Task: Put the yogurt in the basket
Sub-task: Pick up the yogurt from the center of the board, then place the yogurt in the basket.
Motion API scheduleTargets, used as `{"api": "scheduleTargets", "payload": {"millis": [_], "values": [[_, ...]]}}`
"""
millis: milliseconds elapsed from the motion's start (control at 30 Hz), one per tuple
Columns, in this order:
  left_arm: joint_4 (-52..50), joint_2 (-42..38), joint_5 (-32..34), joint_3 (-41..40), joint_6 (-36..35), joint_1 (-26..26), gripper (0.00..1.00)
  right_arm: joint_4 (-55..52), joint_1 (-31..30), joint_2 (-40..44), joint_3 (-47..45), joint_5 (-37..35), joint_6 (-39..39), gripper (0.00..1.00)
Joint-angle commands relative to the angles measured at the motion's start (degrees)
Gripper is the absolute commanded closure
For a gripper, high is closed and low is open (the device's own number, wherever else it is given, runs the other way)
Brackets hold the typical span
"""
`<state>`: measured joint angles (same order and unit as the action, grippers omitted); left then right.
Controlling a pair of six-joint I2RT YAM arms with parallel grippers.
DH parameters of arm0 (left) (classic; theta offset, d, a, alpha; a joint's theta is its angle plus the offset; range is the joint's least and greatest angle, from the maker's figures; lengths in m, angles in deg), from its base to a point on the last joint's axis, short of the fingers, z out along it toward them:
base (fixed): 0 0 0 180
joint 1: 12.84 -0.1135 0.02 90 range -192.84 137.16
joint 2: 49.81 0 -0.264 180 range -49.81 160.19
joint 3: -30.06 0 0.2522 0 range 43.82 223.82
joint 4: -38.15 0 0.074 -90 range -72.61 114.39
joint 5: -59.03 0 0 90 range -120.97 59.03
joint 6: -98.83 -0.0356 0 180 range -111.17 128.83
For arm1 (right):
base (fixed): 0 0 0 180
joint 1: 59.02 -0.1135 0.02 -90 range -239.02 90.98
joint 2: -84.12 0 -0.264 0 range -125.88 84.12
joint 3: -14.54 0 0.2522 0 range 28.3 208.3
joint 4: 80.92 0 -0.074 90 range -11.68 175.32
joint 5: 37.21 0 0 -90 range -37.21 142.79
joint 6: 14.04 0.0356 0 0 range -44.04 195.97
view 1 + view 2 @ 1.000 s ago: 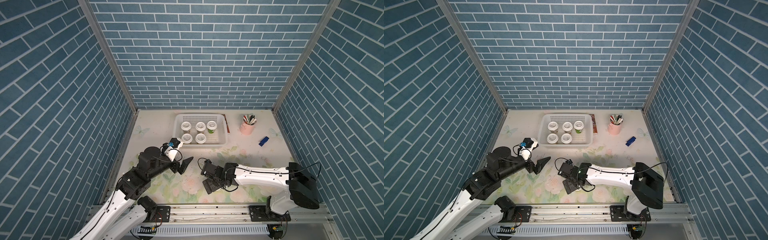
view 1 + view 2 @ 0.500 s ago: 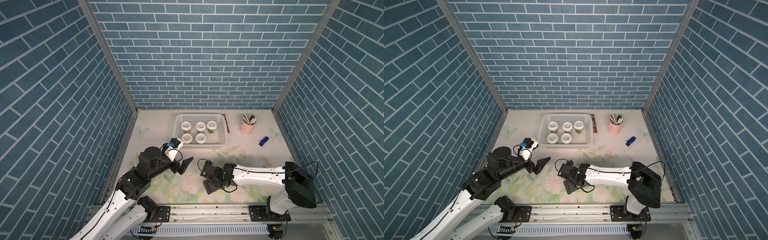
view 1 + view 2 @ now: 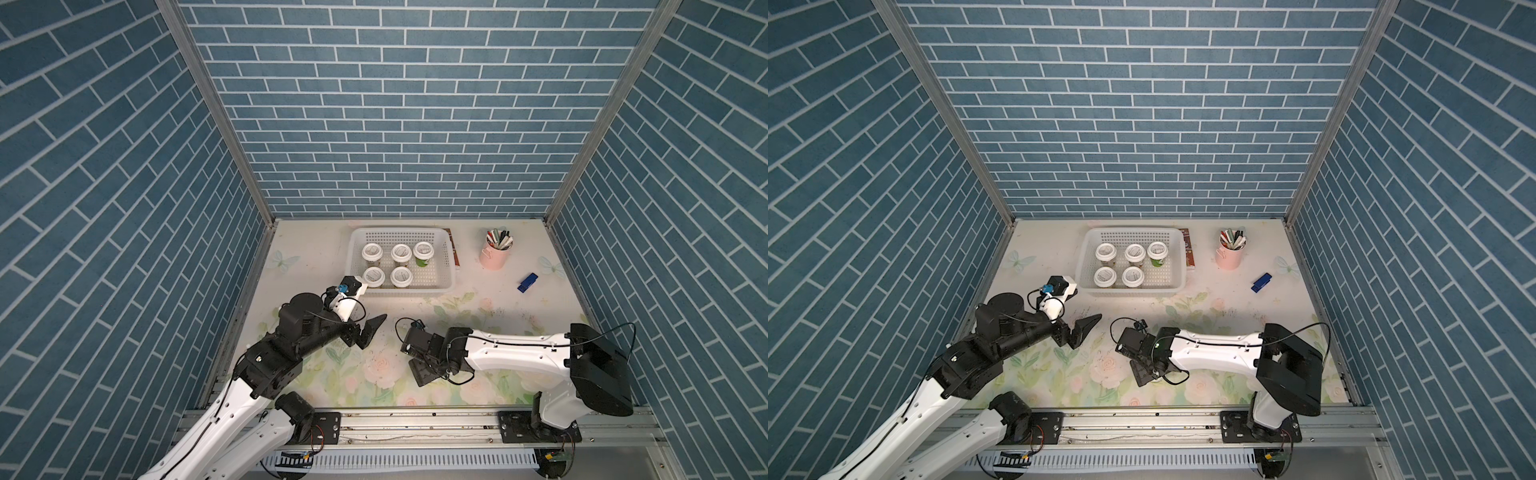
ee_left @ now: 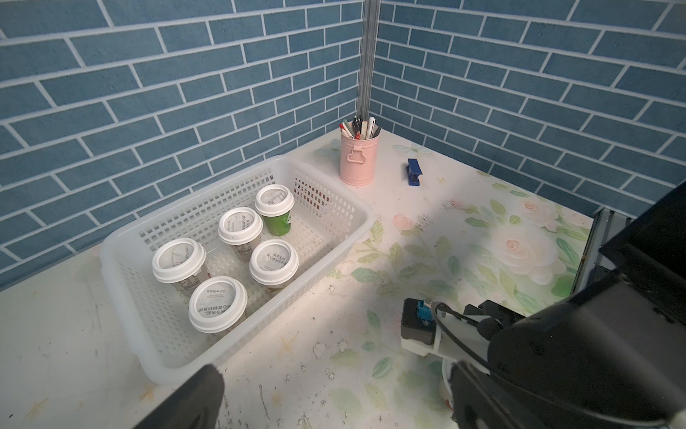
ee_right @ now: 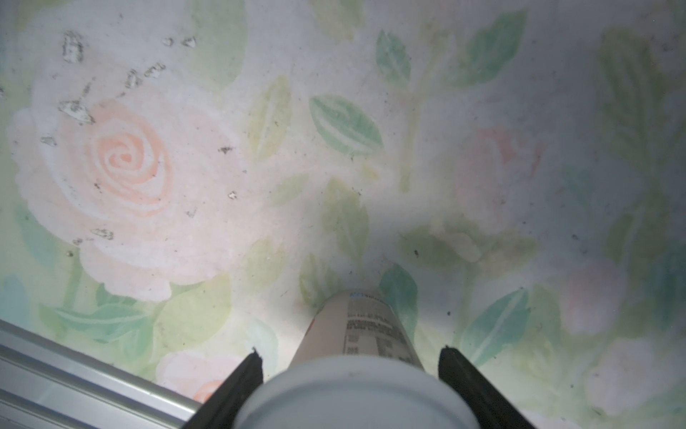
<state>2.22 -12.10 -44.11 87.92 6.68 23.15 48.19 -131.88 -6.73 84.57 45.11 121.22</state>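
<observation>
Five yogurt cups (image 3: 401, 252) stand upright in the basket (image 3: 419, 289) at the back of the surface (image 3: 498, 299), three in the far row and two in the near row. This leaves the near corner on the robot's right bare. The last cup (image 5: 356, 386) stands upright on the floral print near the front rail, well apart from the basket and mostly hidden under the right arm in both top views. In the right wrist view the right fingers (image 5: 230, 397) stand one on each side of its white lid (image 5: 352, 405), close against the rim. Whether they already press it I cannot tell. The left fingers (image 3: 374, 325) are spread wide and hold nothing, hanging above the surface near the basket's front corner on the robot's left. The cup looks light and thin-walled, with a tan body (image 5: 362, 327) that narrows toward the base, so it is likely top-heavy and easy to tip with a sideways nudge. The lid is probably smooth, stiff plastic and only pressed on, so a hard squeeze on it alone could pop it loose or let it slide. I judge the safest hold to be just under the overhanging lid rim. There the lip can rest on the fingers, with enough pressure to carry the cup but not dent the wall. It should be kept upright while it is lifted over the basket's low wall.
</observation>
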Motion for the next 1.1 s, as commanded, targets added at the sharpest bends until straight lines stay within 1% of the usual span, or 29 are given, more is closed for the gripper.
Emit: {"api": "scheduleTargets", "payload": {"millis": [0,300,600,833,1067], "values": [[-0.4,-0.1,-0.1,-0.3,0.4,0.2,0.0,-2.5,-0.4,0.2,0.9,-2.1,1.4,0.24],[-0.6,-0.3,-0.1,-0.3,0.5,0.2,0.0,-7.7,0.7,2.5,4.8,-4.8,0.1,0.24],[0.4,-0.7,-0.3,-0.5,0.4,0.2,0.0,-10.9,5.6,5.8,9.5,-6.7,-3.7,0.25],[1.8,-0.3,-0.6,-1.2,0.2,0.2,0.0,-11.9,11.7,5.1,17.2,-7.6,-10.3,0.26],[2.6,0.3,-0.7,-1.1,-0.3,0.2,0.0,-13.4,17.5,-0.3,27.3,-7.7,-18.5,0.26]]}}
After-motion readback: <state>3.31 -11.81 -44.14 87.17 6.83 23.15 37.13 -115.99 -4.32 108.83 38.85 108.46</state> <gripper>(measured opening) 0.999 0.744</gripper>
